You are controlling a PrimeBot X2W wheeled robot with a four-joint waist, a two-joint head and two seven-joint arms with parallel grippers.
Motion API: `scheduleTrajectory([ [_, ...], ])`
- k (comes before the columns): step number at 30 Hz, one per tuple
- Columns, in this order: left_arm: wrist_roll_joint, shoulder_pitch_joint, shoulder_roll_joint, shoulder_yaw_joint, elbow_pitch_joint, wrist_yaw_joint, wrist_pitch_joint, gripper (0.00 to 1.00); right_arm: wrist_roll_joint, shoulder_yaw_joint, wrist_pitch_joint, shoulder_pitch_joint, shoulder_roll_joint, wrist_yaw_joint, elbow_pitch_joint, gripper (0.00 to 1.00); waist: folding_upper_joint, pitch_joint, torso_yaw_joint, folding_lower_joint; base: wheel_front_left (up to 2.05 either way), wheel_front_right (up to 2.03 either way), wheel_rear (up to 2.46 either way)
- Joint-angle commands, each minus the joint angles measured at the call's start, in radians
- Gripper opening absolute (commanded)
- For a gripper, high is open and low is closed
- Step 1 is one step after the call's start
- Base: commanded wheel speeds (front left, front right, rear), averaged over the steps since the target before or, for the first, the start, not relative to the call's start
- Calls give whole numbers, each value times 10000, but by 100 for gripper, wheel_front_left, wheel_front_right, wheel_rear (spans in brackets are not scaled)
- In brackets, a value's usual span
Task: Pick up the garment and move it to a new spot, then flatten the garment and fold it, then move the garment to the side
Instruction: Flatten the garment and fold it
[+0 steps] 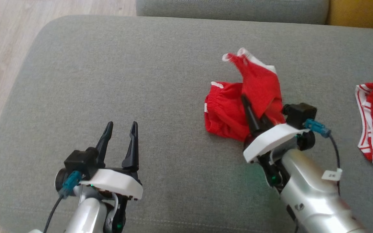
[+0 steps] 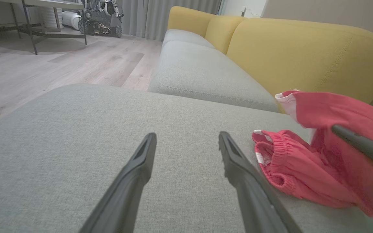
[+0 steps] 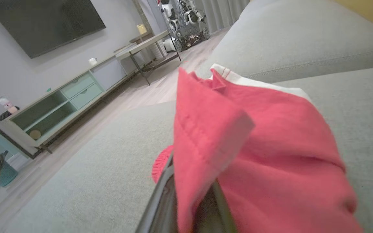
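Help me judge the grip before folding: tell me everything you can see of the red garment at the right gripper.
The red garment is soft cloth with white trim and a gathered elastic band. It is crumpled, not flat. Its lower part rests on the grey cushion, right of the middle; an upper flap is lifted and drapes over the fingers of the right gripper, which is shut on it. The raised corner is white-edged. The open left gripper stands apart from it.

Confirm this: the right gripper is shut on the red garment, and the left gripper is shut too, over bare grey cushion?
Not quite. The right gripper is shut on the red garment, but the left gripper is open, fingers spread over bare grey cushion; the left wrist view shows it.
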State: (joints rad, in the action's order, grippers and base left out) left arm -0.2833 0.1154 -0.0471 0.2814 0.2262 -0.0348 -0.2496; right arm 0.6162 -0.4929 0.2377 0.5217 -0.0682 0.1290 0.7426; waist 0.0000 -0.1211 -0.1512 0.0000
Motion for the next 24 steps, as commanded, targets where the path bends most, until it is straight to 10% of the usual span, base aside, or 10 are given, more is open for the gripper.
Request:
scheduleTrajectory([
  [1, -68, 240, -32, -241, -313, -3, -122, 100, 36, -328, 66, 280, 179, 17, -142, 0, 0, -10, -61, 0, 0, 0, 0],
  [14, -218, 298, -32, -148, -317, -76, -122, 100, -73, -1365, 155, 675, 179, 17, 738, 0, 0, -243, -350, 0, 0, 0, 0],
  [15, -227, 307, -32, -138, -312, -81, -122, 100, -94, -1505, 156, 701, 179, 17, 763, 8, 0, -264, -368, 0, 0, 0, 0],
  [17, -251, 328, -32, -124, -307, -95, -122, 100, -185, -1757, 162, 756, 179, 17, 832, 100, 0, -297, -400, 0, 0, 0, 0],
  [24, -319, 405, -31, -73, -327, -122, -122, 100, -3, -2478, 182, 782, 179, 17, 608, 100, 0, -402, -481, 0, 0, 0, 0],
])
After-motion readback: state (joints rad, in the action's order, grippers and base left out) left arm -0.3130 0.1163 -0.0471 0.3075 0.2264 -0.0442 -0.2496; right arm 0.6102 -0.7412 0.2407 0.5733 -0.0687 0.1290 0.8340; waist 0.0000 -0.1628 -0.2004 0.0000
